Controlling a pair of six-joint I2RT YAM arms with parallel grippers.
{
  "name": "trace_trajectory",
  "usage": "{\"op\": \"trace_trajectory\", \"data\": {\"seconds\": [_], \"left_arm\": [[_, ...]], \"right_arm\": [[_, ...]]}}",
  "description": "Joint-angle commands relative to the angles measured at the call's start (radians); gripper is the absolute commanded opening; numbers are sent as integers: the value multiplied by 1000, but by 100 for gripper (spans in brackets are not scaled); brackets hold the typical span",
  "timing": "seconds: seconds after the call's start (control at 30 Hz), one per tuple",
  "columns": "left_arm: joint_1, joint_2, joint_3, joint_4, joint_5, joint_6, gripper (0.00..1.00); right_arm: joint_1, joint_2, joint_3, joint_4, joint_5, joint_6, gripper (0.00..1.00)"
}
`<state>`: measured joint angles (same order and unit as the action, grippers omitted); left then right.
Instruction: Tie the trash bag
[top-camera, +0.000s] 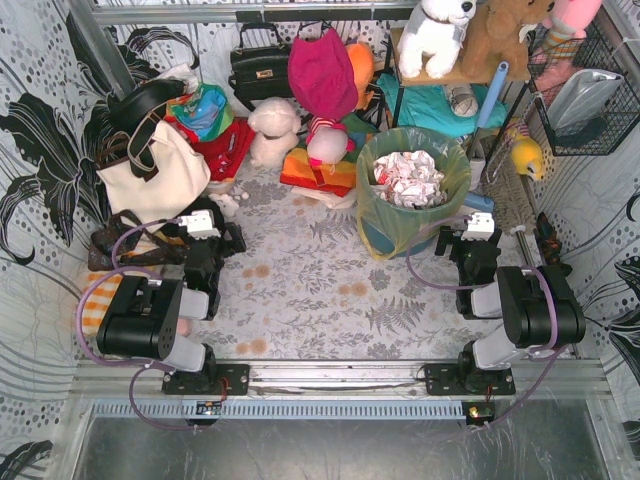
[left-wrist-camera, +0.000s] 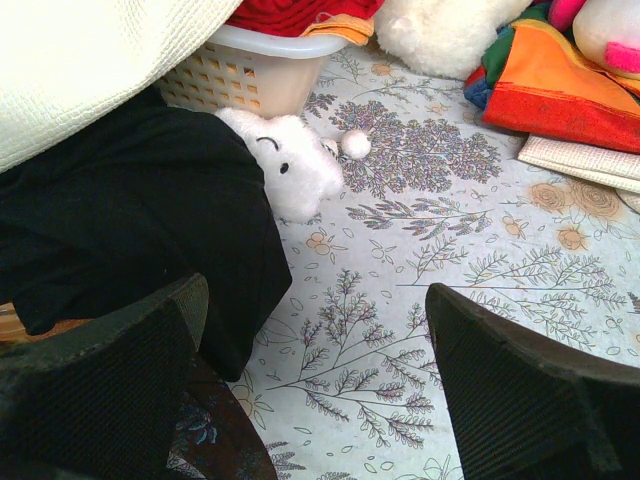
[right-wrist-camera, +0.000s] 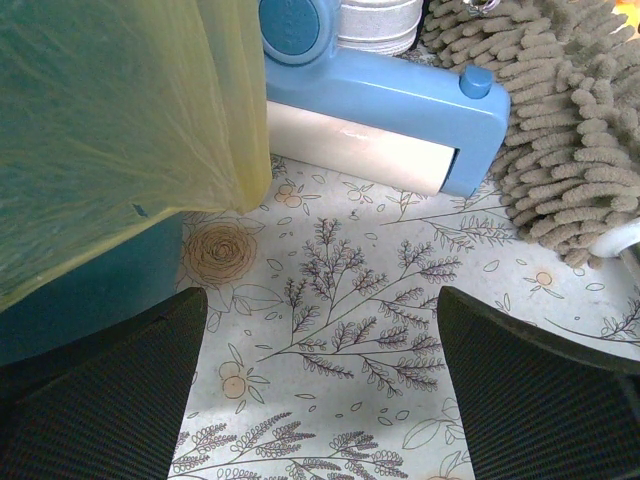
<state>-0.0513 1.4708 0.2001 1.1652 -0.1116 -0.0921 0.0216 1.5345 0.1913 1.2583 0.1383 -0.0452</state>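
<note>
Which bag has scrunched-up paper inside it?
The yellow-green trash bag, its open top full of white-and-red paper. The cream tote and black handbag show none.

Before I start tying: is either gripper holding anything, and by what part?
Nothing is held: left gripper and right gripper stand open and empty, the trash bag ungripped.

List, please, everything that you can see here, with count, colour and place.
trash bag: one, yellow-green, lining bucket, back right
paper: crumpled wad, white-red, inside bag
bucket: one, teal-blue, under bag
tote: one, cream, back left
handbag: one, black, back
plush toys: several, mixed, along back
small plush: one, white, by tote
lint roller: one, blue, right of bucket
duster: one, beige, beside roller
left pincer: one, black, open, near tote
right pincer: one, black, open, beside bucket
</note>
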Motion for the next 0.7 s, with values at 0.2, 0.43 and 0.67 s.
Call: {"op": "trace_trajectory", "data": {"seconds": [0.2, 0.43, 0.67], "left_arm": [[-1, -14, 20, 22, -36, -4, 98], [-1, -17, 29, 2, -43, -6, 98], [-3, -50, 37, -33, -64, -6, 98]], "right_arm": [[-6, -39, -14, 38, -25, -2, 97], [-6, -48, -27, 55, -31, -3, 97], [-6, -81, -65, 98, -16, 1, 97]]}}
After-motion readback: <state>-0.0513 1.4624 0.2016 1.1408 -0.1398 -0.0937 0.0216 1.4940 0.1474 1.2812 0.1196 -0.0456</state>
